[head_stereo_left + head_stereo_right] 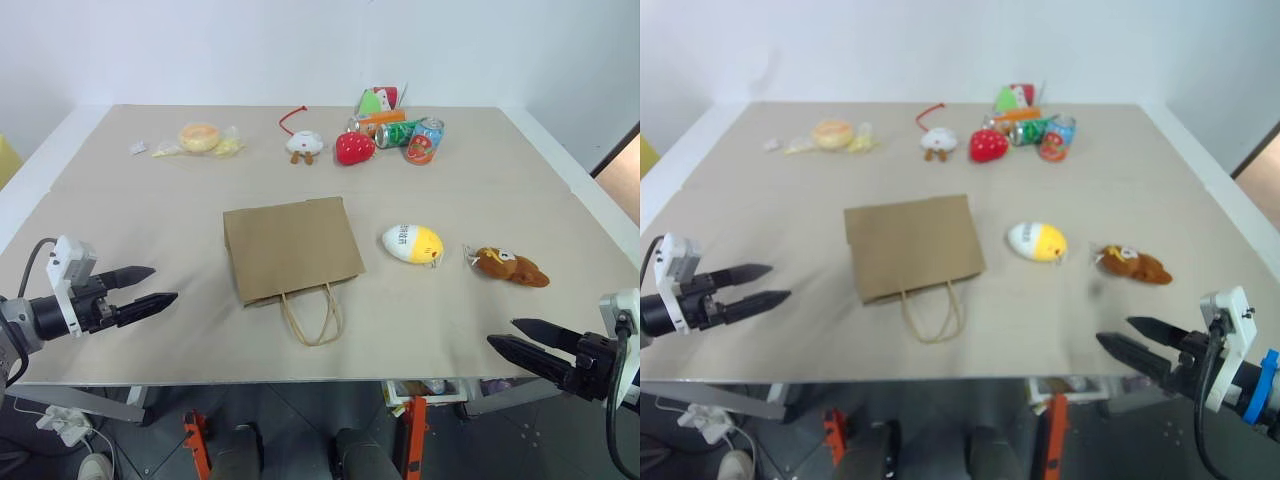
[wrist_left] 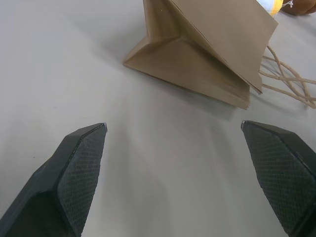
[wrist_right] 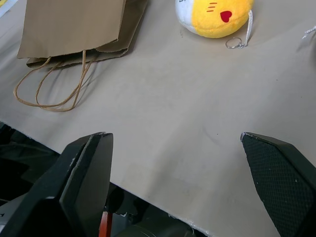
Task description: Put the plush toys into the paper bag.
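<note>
One plain brown kraft paper bag (image 1: 291, 247) lies flat on the beige counter (image 1: 150, 200), its two loop handles toward the counter's near edge; nothing can be seen inside it. Two plush toys lie right of the bag, both outside it: an egg-shaped white-and-yellow plush (image 1: 412, 243) just beside it, and a brown plush animal with a pale face (image 1: 508, 266) farther right. The left pincer (image 1: 143, 288) hovers left of the bag, fingers apart and empty. The right pincer (image 1: 520, 342) hovers right of the handles, likewise spread, empty.
</note>
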{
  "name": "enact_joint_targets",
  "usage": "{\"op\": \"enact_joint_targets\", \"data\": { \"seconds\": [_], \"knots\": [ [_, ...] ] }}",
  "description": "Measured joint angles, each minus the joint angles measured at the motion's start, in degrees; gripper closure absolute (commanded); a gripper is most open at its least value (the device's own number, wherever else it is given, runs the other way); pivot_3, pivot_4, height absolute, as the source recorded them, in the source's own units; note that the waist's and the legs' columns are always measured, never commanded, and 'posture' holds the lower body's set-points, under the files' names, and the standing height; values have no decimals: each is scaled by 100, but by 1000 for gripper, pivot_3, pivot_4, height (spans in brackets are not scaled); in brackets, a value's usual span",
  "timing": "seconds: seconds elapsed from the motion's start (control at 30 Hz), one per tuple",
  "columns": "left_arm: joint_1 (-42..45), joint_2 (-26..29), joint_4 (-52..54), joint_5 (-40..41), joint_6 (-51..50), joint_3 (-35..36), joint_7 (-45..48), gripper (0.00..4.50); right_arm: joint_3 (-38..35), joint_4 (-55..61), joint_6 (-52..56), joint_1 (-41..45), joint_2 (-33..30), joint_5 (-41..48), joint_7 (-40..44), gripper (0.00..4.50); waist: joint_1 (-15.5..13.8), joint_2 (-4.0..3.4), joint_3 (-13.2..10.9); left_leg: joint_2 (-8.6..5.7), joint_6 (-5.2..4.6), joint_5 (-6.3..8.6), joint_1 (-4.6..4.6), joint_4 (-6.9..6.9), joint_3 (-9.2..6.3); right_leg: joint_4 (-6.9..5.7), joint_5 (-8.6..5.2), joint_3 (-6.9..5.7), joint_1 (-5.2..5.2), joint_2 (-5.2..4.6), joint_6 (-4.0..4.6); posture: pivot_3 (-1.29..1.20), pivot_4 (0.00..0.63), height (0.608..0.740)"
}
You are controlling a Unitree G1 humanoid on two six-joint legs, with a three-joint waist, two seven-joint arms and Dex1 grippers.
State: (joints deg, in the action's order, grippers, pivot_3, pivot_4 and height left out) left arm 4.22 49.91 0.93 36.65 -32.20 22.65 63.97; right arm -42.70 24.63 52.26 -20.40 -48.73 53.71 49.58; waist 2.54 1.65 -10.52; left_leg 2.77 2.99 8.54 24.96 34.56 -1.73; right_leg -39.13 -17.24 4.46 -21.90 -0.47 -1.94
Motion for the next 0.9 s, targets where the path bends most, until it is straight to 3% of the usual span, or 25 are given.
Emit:
{"op": "enact_joint_targets", "data": {
  "seconds": [0.43,0.63,0.77,0.9],
  "knots": [
    [169,318,413,9,21,-237,481,0,259,42,104,487,-296,120,89,40,-3,4,2,0,0,0,2,0,3,0,2,8,-1,5,-5,0,150,740],
    [581,541,972,-631,1223,-967,1054,0,935,878,146,497,-745,101,271,40,-5,2,3,1,0,0,1,1,5,0,4,12,-1,6,-4,0,150,740],
    [1081,135,1385,-979,2141,-1609,1198,0,1476,1307,115,790,-847,61,242,40,-19,3,3,-1,0,-1,6,10,7,1,8,15,0,6,-14,0,150,740],
    [1793,-792,1272,-1498,3357,-2428,1260,0,1927,1536,176,1619,-776,416,-186,40,-19,5,3,-2,-2,-2,12,30,5,1,20,19,2,15,-23,0,150,740]
  ]
}}
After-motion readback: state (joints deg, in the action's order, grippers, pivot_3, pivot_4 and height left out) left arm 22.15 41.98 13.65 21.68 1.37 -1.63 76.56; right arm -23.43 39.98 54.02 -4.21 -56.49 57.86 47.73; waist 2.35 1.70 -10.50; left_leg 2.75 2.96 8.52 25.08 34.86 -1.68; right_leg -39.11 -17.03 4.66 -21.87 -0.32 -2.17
